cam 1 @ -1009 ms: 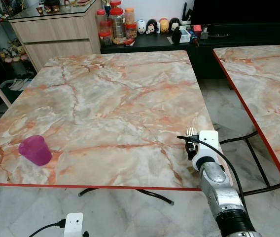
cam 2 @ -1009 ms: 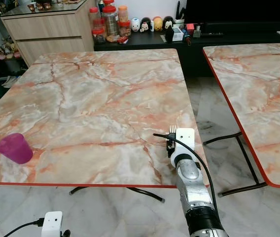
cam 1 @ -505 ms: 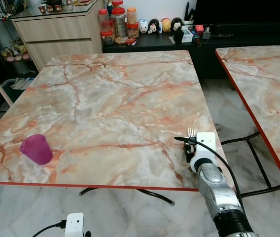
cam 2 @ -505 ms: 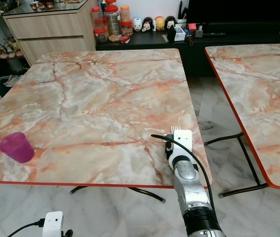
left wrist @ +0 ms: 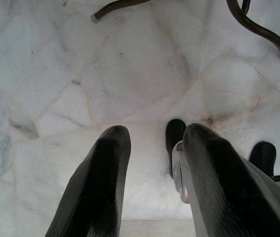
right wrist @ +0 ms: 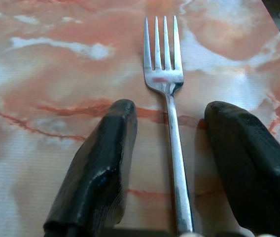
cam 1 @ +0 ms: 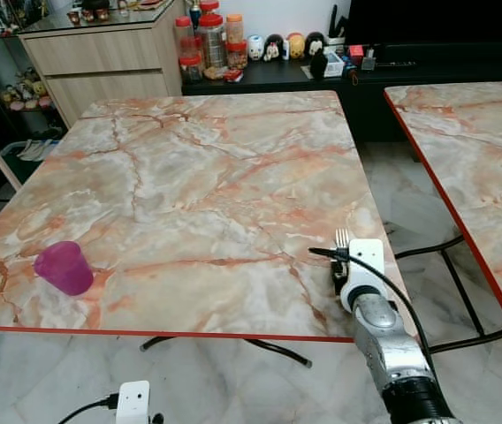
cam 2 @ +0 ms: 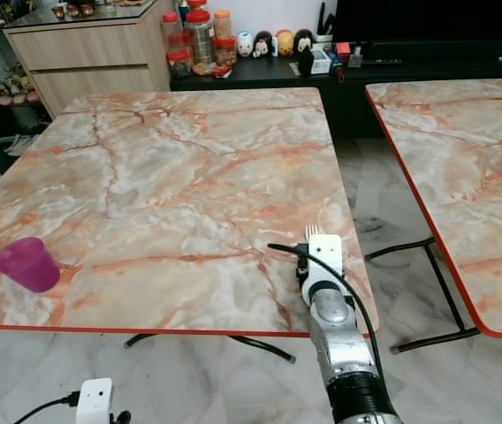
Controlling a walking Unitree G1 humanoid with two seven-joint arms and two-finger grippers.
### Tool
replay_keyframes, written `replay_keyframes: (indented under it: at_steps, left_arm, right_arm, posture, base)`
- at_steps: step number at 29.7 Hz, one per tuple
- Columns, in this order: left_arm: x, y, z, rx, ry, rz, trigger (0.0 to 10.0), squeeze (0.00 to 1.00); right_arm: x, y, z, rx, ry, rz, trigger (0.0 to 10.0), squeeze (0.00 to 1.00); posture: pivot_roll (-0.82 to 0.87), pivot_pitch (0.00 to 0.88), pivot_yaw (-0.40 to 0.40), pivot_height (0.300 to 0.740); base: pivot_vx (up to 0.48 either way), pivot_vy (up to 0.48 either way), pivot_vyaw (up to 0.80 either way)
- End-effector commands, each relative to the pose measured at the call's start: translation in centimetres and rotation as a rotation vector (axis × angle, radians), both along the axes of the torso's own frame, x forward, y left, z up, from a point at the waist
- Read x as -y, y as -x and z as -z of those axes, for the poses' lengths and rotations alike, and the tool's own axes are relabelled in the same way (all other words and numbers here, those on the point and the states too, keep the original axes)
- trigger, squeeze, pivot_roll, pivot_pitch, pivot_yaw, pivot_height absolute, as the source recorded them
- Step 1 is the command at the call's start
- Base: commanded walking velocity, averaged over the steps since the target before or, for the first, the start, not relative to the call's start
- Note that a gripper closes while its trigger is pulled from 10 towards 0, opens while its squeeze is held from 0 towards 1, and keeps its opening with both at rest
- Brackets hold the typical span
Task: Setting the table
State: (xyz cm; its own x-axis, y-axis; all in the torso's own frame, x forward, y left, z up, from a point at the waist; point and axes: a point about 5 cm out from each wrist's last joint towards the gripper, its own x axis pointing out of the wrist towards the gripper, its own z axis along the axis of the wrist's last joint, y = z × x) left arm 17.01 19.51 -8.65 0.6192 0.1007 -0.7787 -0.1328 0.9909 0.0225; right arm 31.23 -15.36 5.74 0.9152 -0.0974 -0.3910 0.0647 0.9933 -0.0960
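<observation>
Down by the floor, the left gripper [left wrist: 150, 173] hangs idle over pale marble tiles, its two black fingers parted with nothing between them. Just above the near edge of the table [cam 1: 198, 177], toward its right corner, the right gripper [right wrist: 172, 163] reaches in over the orange-veined marble top. Its fingers [right wrist: 100, 163] stand wide apart on either side of a silver fork [right wrist: 167, 98], touching neither side of the handle; the fork lies flat on the tabletop with its tines pointing away from the robot, and from above only the tines [cam 1: 342, 237] peek out past the white wrist. Far off to the left along the same near edge sits a purple cup [cam 1: 63, 268], upright. Beyond the table, a wooden cabinet [cam 1: 101, 57] and a dark low shelf with jars [cam 1: 207, 40] and small figurines [cam 1: 277, 46] line the wall, and a second marble table [cam 1: 472, 150] stands to the right.
</observation>
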Motion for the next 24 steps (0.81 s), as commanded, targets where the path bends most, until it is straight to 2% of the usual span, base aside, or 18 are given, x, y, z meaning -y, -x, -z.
replay_keyframes:
  at_steps: [1,24]
  left_arm:
    - [-0.54,0.07,-0.01,-0.014,0.002,-0.011,10.0,0.0]
    - [-1.03,-0.3,-0.23,-0.01,0.007,-0.018,10.0,0.0]
  right_arm:
    - [-0.81,0.75,1.33,-0.07,-0.001,-0.022,0.0,0.0]
    - [-0.44,0.15,0.69,-0.055,-0.013,0.026,0.0,0.0]
  posture:
    - [0.02,0.028,0.062,0.74]
    - [0.02,0.035,0.083,0.74]
  base:
    - [0.0,0.0,0.0]
    - [0.0,0.0,0.0]
